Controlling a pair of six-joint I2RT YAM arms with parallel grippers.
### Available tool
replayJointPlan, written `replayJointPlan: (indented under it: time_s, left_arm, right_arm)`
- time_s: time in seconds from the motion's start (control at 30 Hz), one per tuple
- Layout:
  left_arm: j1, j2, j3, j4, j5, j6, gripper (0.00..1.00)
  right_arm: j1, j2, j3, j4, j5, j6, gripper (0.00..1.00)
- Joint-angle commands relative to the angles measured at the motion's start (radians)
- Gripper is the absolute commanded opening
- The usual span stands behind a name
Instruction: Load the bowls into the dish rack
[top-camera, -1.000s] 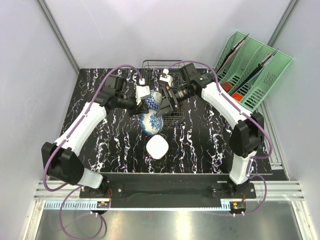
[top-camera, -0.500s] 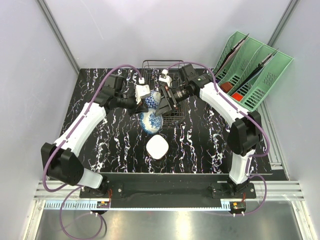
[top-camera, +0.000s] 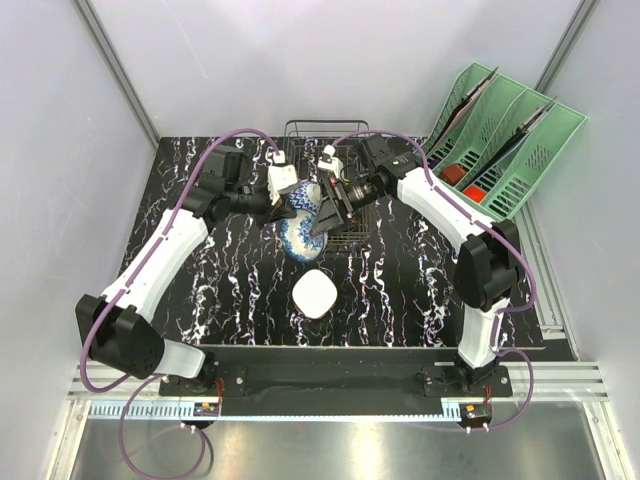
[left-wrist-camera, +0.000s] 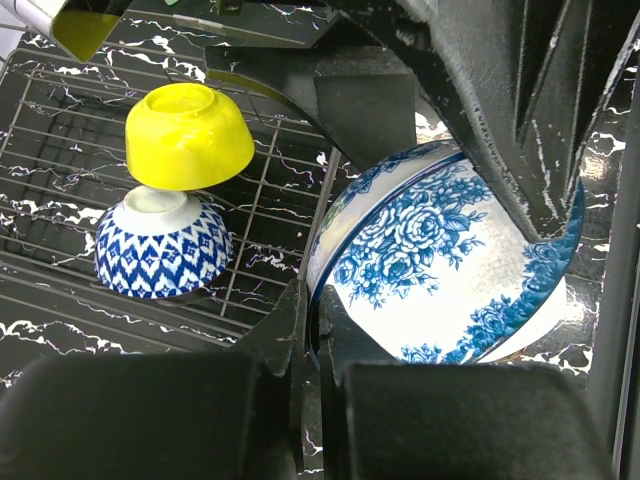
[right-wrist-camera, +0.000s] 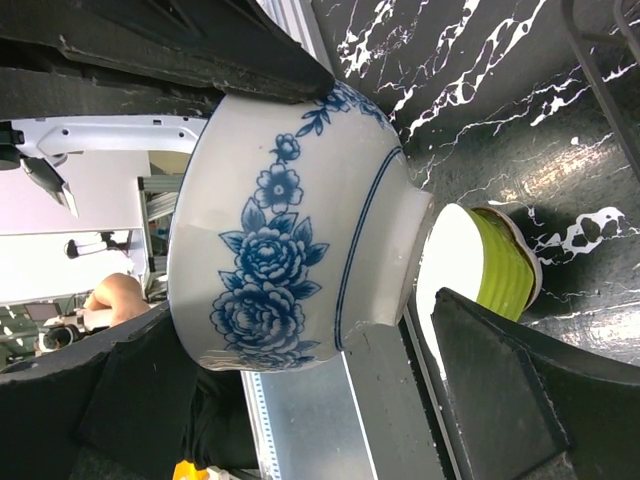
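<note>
My left gripper (left-wrist-camera: 315, 300) is shut on the rim of a white bowl with blue flowers (left-wrist-camera: 440, 270), held tilted just in front of the dark wire dish rack (left-wrist-camera: 60, 130). In the top view this bowl (top-camera: 301, 240) hangs between both grippers. My right gripper (right-wrist-camera: 385, 190) is open and straddles the same bowl (right-wrist-camera: 290, 220); its lower finger (right-wrist-camera: 500, 400) stands apart from the bowl's foot. In the rack a yellow bowl (left-wrist-camera: 188, 135) leans upside down on a blue zigzag bowl (left-wrist-camera: 163, 250). A lime-green bowl with a white inside (right-wrist-camera: 505, 265) sits on the table (top-camera: 315, 296).
The dish rack (top-camera: 310, 125) stands at the back middle of the black marbled table (top-camera: 200, 290). A mint-green slotted organizer (top-camera: 500, 140) stands at the back right. Grey walls close in the left, back and right sides.
The floral bowl has moved a little toward the rack with my left gripper. My right gripper has stayed open around it.
</note>
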Motion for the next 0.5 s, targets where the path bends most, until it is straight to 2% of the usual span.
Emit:
replayJointPlan:
  time_s: [0.0,0.47]
  left_arm:
    - [-0.001,-0.037,0.026,0.077,0.054,-0.019,0.0]
    - [-0.002,-0.031,0.008,0.091,0.059,-0.027,0.0]
  right_arm:
    - [0.004,-0.009,0.005,0.026,-0.062,0.018,1.0]
    - [0.001,0.025,0.05,0.039,-0.175,0.035,0.98]
